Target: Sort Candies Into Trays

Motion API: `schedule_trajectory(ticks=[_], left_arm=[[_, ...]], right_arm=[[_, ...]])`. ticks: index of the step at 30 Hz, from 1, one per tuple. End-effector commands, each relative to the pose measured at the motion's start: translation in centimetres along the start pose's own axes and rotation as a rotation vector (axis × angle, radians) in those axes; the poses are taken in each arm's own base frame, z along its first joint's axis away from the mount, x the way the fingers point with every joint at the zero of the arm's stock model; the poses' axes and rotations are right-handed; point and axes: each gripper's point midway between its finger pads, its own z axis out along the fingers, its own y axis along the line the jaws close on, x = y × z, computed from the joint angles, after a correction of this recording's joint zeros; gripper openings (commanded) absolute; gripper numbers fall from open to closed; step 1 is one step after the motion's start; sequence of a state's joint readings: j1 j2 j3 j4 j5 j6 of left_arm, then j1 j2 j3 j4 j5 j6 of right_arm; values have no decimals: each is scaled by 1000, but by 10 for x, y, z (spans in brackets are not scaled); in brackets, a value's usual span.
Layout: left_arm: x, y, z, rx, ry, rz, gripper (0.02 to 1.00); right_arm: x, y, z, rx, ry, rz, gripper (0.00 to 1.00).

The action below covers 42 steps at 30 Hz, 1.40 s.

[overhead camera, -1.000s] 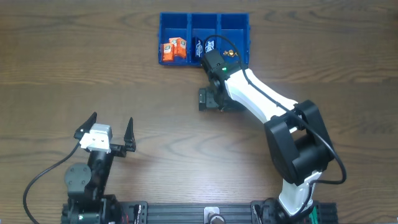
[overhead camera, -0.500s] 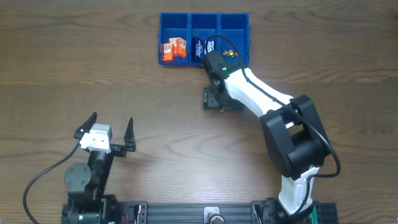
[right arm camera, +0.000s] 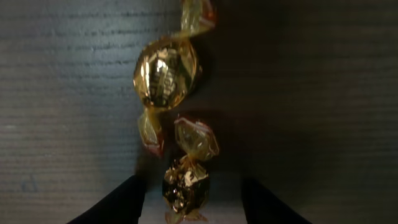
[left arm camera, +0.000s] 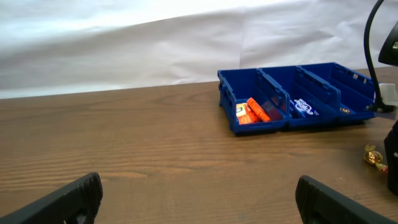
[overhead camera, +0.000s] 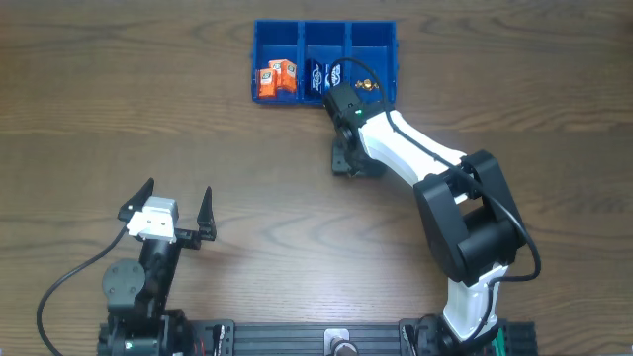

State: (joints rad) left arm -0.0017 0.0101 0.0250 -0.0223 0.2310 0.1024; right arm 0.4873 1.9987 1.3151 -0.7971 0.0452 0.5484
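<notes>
Two gold-wrapped candies lie on the wooden table just in front of the blue three-compartment tray (overhead camera: 324, 28). My right gripper (right arm camera: 193, 196) is lowered over them and is closing. Its fingers flank the smaller gold candy (right arm camera: 185, 183) with a gap on each side. The larger gold candy (right arm camera: 165, 81) lies just beyond it. In the top view the right gripper (overhead camera: 346, 161) hides both candies. Orange candies (overhead camera: 277, 79) fill the tray's left compartment and blue candies (overhead camera: 324, 72) lie in the middle one. My left gripper (overhead camera: 178, 203) stands open and empty near its base.
From the left wrist view, the tray (left arm camera: 249, 127) stands far right, with one gold candy (left arm camera: 373, 155) on the table beside the right arm. Bare wooden table stretches across the left and the front.
My right gripper has partly closed in front of the tray, and its outline in the top view has narrowed. The left arm has not moved.
</notes>
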Motion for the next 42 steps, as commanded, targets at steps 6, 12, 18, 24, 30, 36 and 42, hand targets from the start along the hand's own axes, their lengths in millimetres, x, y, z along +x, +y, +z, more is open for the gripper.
schedule_trajectory(ticks=[6, 12, 18, 24, 30, 36, 42], left_arm=[[16, -3, 1, 20, 44, -2, 998], [16, -3, 1, 20, 44, -2, 998], [16, -3, 1, 20, 44, -3, 998], [16, -3, 1, 20, 44, -2, 998], [16, -3, 1, 20, 44, -2, 996], [16, -3, 1, 20, 44, -2, 998], [16, -3, 1, 20, 44, -2, 998]], right_arm=[[-7, -6, 4, 30, -33, 12, 424], [-8, -7, 5, 32, -35, 12, 248], [-8, -7, 5, 32, -35, 12, 152], [-14, -7, -6, 30, -69, 16, 45], [-50, -19, -82, -16, -275, 54, 38], [-123, -42, -184, 40, -617, 92, 38], [-178, -33, -188, 78, -817, 51, 36]])
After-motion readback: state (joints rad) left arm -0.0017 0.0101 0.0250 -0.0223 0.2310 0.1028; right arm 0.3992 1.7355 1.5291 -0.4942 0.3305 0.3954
